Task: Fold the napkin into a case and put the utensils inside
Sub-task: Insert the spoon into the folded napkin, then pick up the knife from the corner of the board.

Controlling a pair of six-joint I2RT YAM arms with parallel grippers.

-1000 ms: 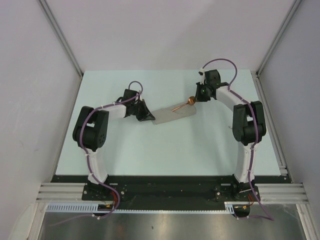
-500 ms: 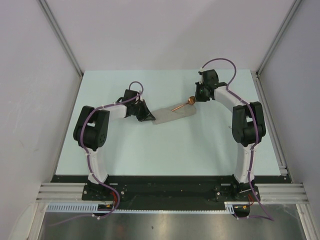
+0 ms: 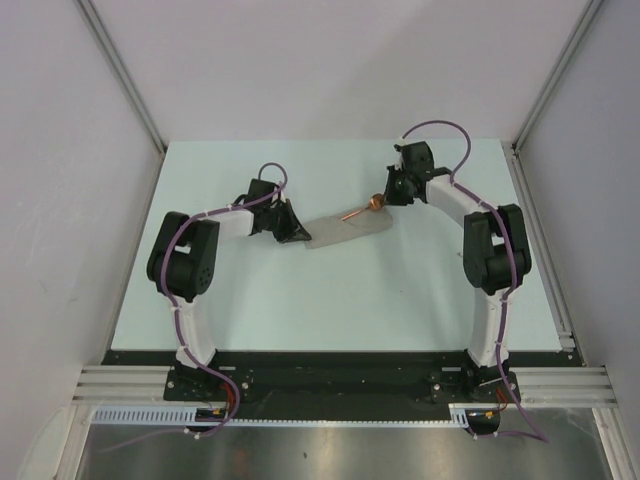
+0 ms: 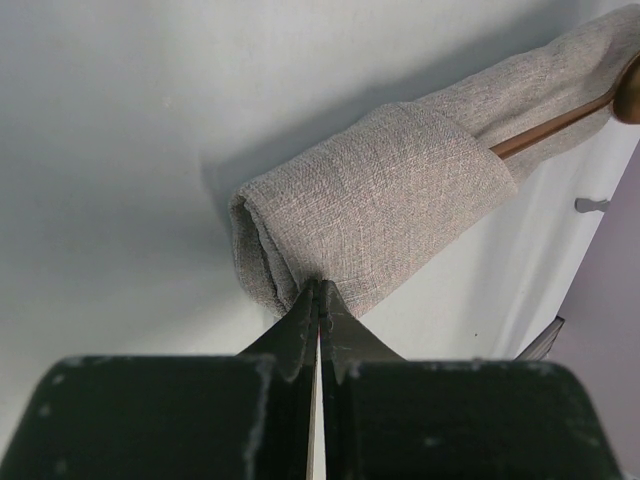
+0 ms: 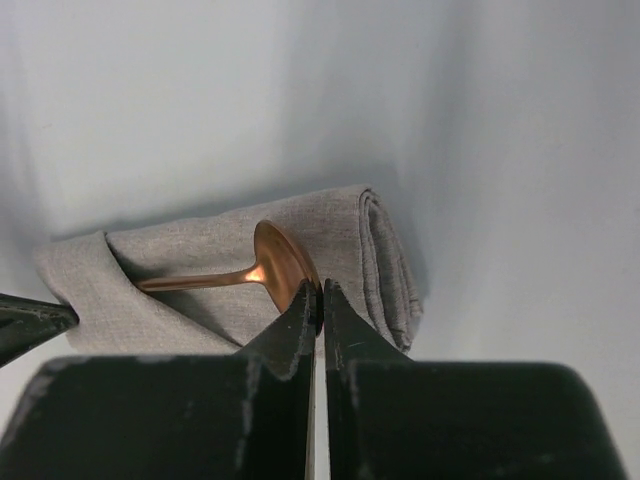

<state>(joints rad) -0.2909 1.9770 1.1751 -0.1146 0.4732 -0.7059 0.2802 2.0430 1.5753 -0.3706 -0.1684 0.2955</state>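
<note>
1. Centrally on the table [image 3: 330, 300], the case [image 3: 345, 228] is seen lying.
2. Its left end is pinched by the closed left gripper [image 4: 318, 295].
3. The spoon [image 5: 270, 262], its handle tucked inside the case, is clamped at the bowl by the right gripper [image 5: 320, 300].

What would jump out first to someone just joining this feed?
The copper spoon, mid-table: its handle is tucked into the grey fabric case and its bowl is pinched by the shut right gripper. At the case's opposite end, the left gripper is shut with its tips against the fabric.
</note>
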